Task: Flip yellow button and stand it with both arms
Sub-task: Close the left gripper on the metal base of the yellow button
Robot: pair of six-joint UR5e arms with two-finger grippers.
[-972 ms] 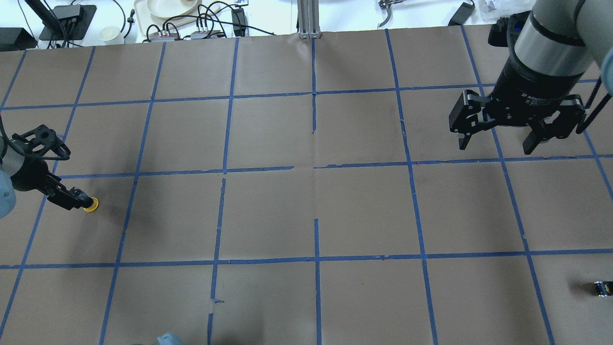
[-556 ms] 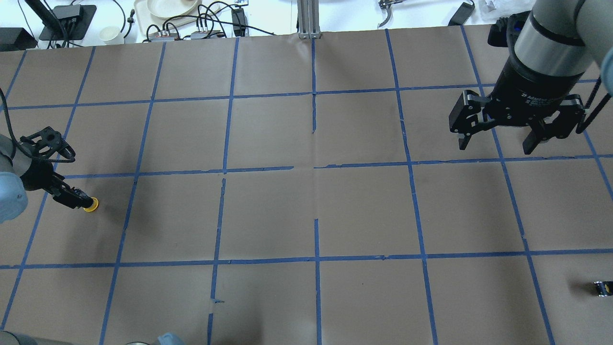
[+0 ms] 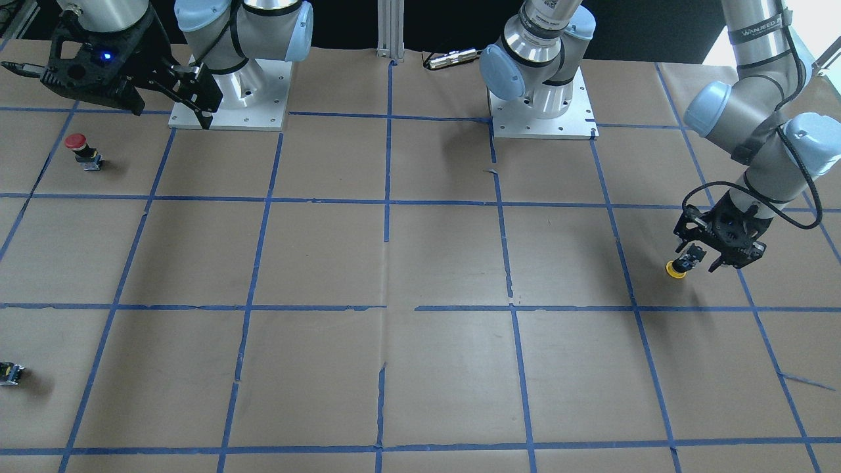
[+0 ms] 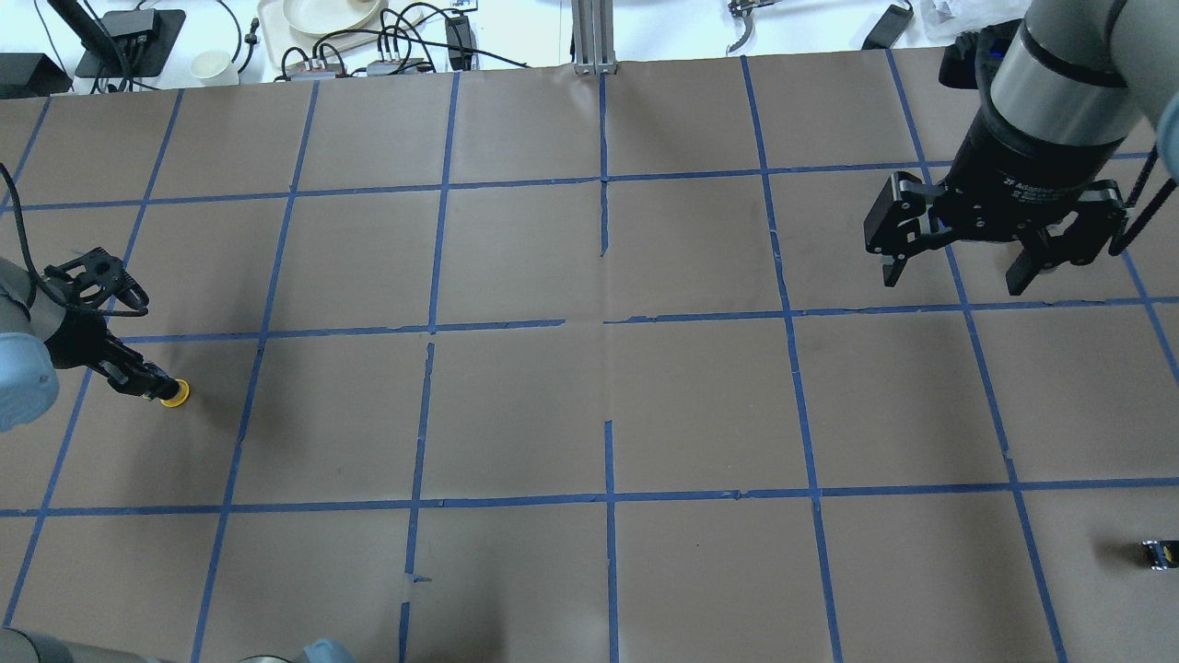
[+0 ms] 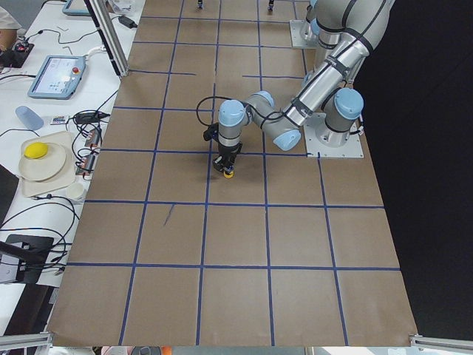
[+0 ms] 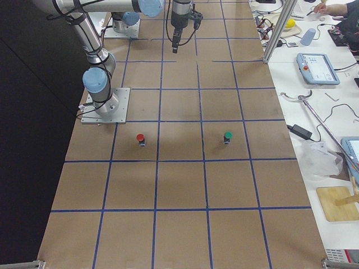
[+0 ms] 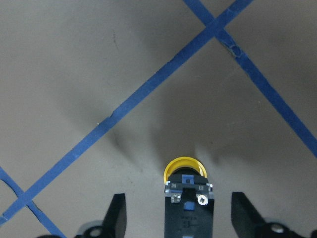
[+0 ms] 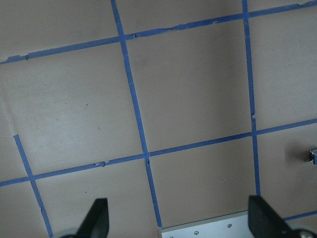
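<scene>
The yellow button (image 4: 175, 394) lies at the table's left side, its yellow cap (image 7: 184, 168) pointing away from the wrist and its black body with metal contacts toward it. It also shows in the front view (image 3: 675, 269) and the left side view (image 5: 230, 175). My left gripper (image 7: 178, 201) is open and straddles the body, with a gap on each side. It also shows in the overhead view (image 4: 143, 379) and the front view (image 3: 702, 259). My right gripper (image 4: 956, 276) is open and empty, high over the far right, also in the front view (image 3: 171, 112).
A red-capped button (image 3: 79, 148) and a green-capped one (image 6: 227, 136) stand on the right half. The red-capped button stands near the front right edge. The arm bases (image 3: 230, 98) (image 3: 542, 105) stand at the robot's side. Cables and a tray lie beyond the far edge.
My left wrist has swung and turned a little around the yellow button, its fingers looking narrower from above. The button has stayed in place. The right arm has not moved.
</scene>
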